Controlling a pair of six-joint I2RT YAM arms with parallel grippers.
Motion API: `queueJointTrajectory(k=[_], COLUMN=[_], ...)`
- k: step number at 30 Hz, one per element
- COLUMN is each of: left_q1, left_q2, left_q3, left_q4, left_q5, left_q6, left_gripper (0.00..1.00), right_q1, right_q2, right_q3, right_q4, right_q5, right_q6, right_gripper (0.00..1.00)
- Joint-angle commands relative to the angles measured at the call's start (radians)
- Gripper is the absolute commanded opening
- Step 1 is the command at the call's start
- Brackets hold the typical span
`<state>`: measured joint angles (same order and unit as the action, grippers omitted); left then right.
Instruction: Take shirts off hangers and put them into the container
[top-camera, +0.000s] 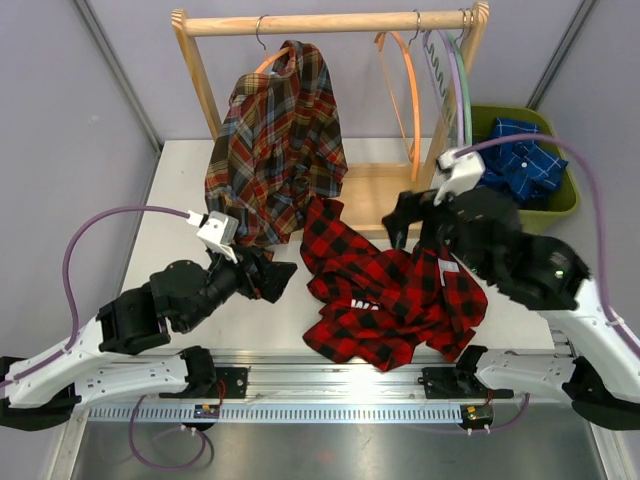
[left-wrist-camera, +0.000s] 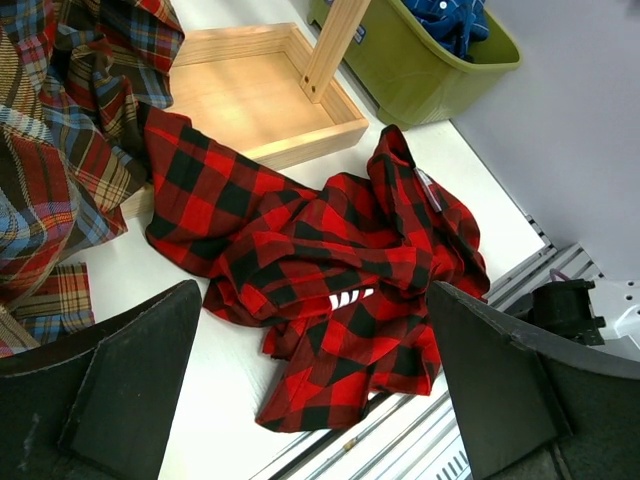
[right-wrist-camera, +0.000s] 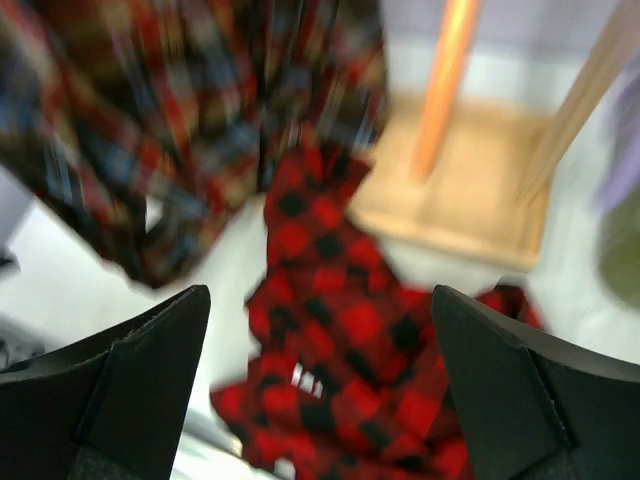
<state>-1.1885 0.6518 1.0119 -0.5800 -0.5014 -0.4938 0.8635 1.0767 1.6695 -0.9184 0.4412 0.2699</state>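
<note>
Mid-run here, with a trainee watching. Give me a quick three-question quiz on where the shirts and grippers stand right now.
1. True or false: the red-and-black shirt lies in the olive-green bin.
2. The tartan shirt is: A) hanging from the rack's rail; B) folded in the wooden tray; C) in the bin.
3. Fill in: the left gripper and the right gripper both stand ___ and hold nothing.

Key: 1 false, it lies crumpled on the table; 2 A; 3 open.
</note>
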Motion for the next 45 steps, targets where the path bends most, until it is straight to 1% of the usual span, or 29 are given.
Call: queueJointTrajectory(k=[1,2,4,5,8,10,14,17,18,19,20,23,26,30,32,33,34,37,39,43,45], left_q1=[-0.003,-0.003,-0.003,-0.005,-0.003,-0.003,-0.005,-0.003,-0.003,-0.003,-0.003,-0.003,-0.003,-0.003,-0.005,-0.005,-0.005,-0.003,-0.003,-0.005,-0.005], left_q2=[0.017,0.019,0.023,0.026,0.028,0.023,0.009,0.006,0.006,0.008,0.008,0.006,0.003,0.006,0.008,0.008,0.009,0.011,0.009,0.009,0.015], left_q3=[0.002,0.002,0.002,0.002,-0.002,-0.01,-0.018,-0.018,-0.018,-0.019,-0.022,-0.025,-0.035,-0.038,-0.036,-0.036,-0.035,-0.033,-0.033,-0.038,-0.038], left_q4=[0.023,0.023,0.022,0.02,0.009,0.006,0.005,0.0,0.002,0.002,0.0,0.002,0.0,0.002,0.002,0.002,0.003,-0.004,-0.006,-0.004,-0.001], left_q5=[-0.032,-0.032,-0.026,-0.026,-0.017,-0.012,-0.008,-0.003,-0.005,-0.002,-0.002,0.007,0.012,0.012,0.012,0.011,0.009,0.006,0.004,0.001,0.0], left_q6=[0.011,0.009,0.005,0.0,-0.012,-0.025,-0.038,-0.043,-0.045,-0.045,-0.046,-0.055,-0.061,-0.063,-0.061,-0.063,-0.061,-0.06,-0.061,-0.06,-0.061], left_gripper=[0.99,0.99,0.99,0.99,0.99,0.99,0.99,0.99,0.99,0.99,0.99,0.99,0.98,0.98,0.98,0.98,0.98,0.98,0.98,0.98,0.98], right_q1=[0.109,0.127,0.166,0.172,0.175,0.175,0.175,0.167,0.161,0.148,0.112,0.069,0.068,0.068,0.068,0.068,0.068,0.068,0.069,0.069,0.072], right_q2=[0.026,0.029,0.051,0.054,0.057,0.065,0.118,0.16,0.172,0.18,0.186,0.206,0.226,0.319,0.362,0.373,0.385,0.436,0.471,0.523,0.569], right_q3=[-0.235,-0.329,-0.404,-0.472,-0.589,-0.628,-0.686,-0.734,-0.755,-0.775,-0.821,-0.905,-0.939,-0.93,-0.944,-0.956,-0.976,-1.008,-1.011,-0.993,-0.982], right_q4=[-0.01,-0.004,0.018,0.033,0.122,0.174,0.191,0.223,0.263,0.282,0.299,0.351,0.374,0.426,0.478,0.554,0.594,0.713,0.748,0.741,0.716], right_q5=[0.008,0.007,0.008,0.008,0.05,0.097,0.146,0.142,0.134,0.111,0.105,0.102,0.116,0.065,-0.002,-0.031,-0.092,-0.185,-0.208,-0.213,-0.203], right_q6=[0.188,0.233,0.279,0.308,0.35,0.368,0.442,0.494,0.511,0.528,0.569,0.658,0.695,0.672,0.657,0.651,0.643,0.635,0.631,0.611,0.611], right_gripper=[0.99,0.99,0.99,0.99,1.0,1.0,0.99,0.99,0.99,1.0,0.99,0.99,1.0,1.0,0.99,0.99,0.99,1.0,0.99,1.0,0.86])
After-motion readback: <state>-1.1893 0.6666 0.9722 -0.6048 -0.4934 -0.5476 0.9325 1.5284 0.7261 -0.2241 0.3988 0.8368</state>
